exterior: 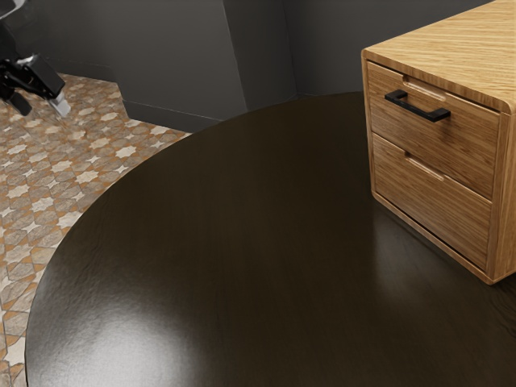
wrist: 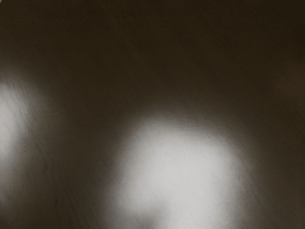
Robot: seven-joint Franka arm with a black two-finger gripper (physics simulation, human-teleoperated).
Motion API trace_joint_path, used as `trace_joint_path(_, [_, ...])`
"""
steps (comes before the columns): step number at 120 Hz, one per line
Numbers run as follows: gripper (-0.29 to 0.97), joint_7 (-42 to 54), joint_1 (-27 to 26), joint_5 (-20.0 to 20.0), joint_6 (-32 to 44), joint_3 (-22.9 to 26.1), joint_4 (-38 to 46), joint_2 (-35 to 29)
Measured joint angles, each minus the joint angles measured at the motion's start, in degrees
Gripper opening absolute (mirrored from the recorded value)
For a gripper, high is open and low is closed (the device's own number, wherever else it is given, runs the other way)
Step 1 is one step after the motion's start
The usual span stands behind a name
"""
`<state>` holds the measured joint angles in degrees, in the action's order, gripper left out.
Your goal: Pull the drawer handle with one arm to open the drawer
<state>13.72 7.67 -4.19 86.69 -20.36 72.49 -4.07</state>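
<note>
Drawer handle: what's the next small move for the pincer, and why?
Probably carry the pincer across above the table toward the black handle of the upper drawer. In the exterior view the pincer sits at the far left, well apart from the cabinet at the right, and the drawer front looks shut, so there is nothing within reach to pull yet.

The light wooden two-drawer cabinet [exterior: 439, 153] is sitting on the round dark table [exterior: 242, 266], at the exterior view's right. Its black bar handle [exterior: 417, 106] is sitting on the upper drawer [exterior: 439, 133].
</note>
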Motion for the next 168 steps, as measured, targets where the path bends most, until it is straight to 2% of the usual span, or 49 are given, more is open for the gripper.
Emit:
trace_joint_path(5, [0.66, 0.54, -2.6, 0.46, -0.41, 1.76, -2.69, -0.5])
trace_joint_path(14, [0.66, 0.96, -11.58, 0.94, -0.8, 3.86, -4.37, -0.6])
trace_joint_path(20, [0.66, 0.94, -14.62, 0.44, -1.05, 4.59, -4.68, -0.1])
trace_joint_path(30, [0.66, -2.22, -15.81, -2.33, -2.62, 6.37, -4.58, 0.63])
trace_joint_path(38, [0.66, -5.57, -17.51, -7.18, -2.8, 4.95, -4.67, 2.74])
trace_joint_path(45, [0.66, -8.28, -17.0, -10.07, 0.73, 4.72, -4.68, 6.18])
trace_joint_path(52, [0.66, -11.21, -17.18, -11.02, 6.8, 4.63, -4.64, 10.45])
trace_joint_path(57, [0.66, -13.53, -19.14, -10.12, 11.32, 4.7, -4.74, 12.85])
trace_joint_path(66, [0.66, -18.21, -22.47, -6.0, 17.17, 4.76, -4.86, 14.68])
trace_joint_path(85, [0.66, -28.29, -22.63, 1.18, 23.48, 4.71, -6.96, 18.26])
trace_joint_path(99, [0.66, -35.4, -22.24, 3.68, 26.27, 5.72, -12.95, 23.35])
trace_joint_path(123, [0.66, -45.29, -26.02, 5.37, 29.92, 8.04, -14.82, 25.83])
trace_joint_path(150, [0.66, -53.71, -28.11, 6.2, 28.69, 8.26, -14.86, 25.61])
trace_joint_path(168, [0.66, -58.09, -23.74, 1.27, 23.43, 11.67, -15.02, 24.89])
